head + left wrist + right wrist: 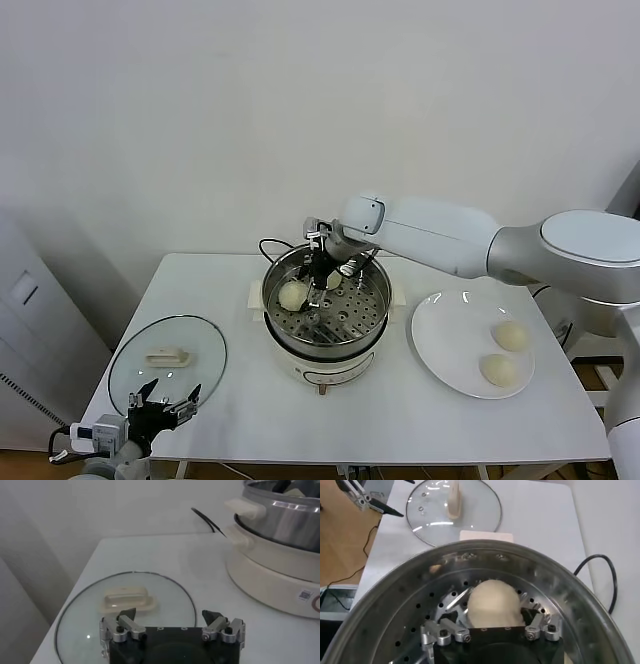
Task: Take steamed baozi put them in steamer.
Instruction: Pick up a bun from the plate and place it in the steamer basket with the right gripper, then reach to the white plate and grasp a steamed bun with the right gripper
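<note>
The steamer (372, 302), a shiny perforated basket on a white base, stands mid-table. One baozi (293, 294) lies inside it at the left. My right gripper (316, 280) reaches down into the basket. In the right wrist view it (492, 616) is open, with that baozi (492, 600) between its spread fingers and small gaps on both sides. A bit of cream shows under the wrist (333, 281); it is another baozi. Two baozi (510, 335) (499, 369) lie on the white plate (450, 330). My left gripper (165, 402) is open and empty at the table's front left.
The glass lid with a cream handle (165, 358) lies flat at the front left, just beyond the left gripper (170, 614); it also shows in the left wrist view (165, 592). A black cord (268, 245) runs behind the steamer. The steamer's base (270, 575) is to the lid's right.
</note>
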Controlling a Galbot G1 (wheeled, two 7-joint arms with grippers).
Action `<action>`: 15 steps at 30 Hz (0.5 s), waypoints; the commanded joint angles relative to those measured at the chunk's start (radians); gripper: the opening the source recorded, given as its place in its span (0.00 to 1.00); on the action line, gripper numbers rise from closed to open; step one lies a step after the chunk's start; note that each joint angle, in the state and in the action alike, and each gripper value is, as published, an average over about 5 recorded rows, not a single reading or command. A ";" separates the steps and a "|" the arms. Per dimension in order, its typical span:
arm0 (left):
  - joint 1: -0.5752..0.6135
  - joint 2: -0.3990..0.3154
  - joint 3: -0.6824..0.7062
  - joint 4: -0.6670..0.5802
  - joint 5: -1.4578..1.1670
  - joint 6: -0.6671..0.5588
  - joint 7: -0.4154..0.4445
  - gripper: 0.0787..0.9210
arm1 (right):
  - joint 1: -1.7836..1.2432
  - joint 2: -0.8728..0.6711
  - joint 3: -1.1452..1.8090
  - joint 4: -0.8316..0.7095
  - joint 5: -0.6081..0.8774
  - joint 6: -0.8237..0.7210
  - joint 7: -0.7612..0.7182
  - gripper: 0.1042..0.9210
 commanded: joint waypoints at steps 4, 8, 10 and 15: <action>0.004 -0.001 0.000 -0.011 0.004 0.001 -0.001 0.88 | 0.267 -0.216 -0.090 0.096 -0.052 0.032 -0.188 0.88; 0.009 0.000 -0.003 -0.014 0.004 0.000 0.000 0.88 | 0.316 -0.317 -0.121 0.103 -0.155 0.084 -0.270 0.88; 0.011 0.000 -0.005 -0.016 0.004 0.000 0.000 0.88 | 0.328 -0.364 -0.134 0.105 -0.203 0.112 -0.302 0.88; 0.012 0.000 -0.008 -0.022 0.004 0.000 0.000 0.88 | 0.305 -0.486 -0.140 0.117 -0.307 0.178 -0.347 0.88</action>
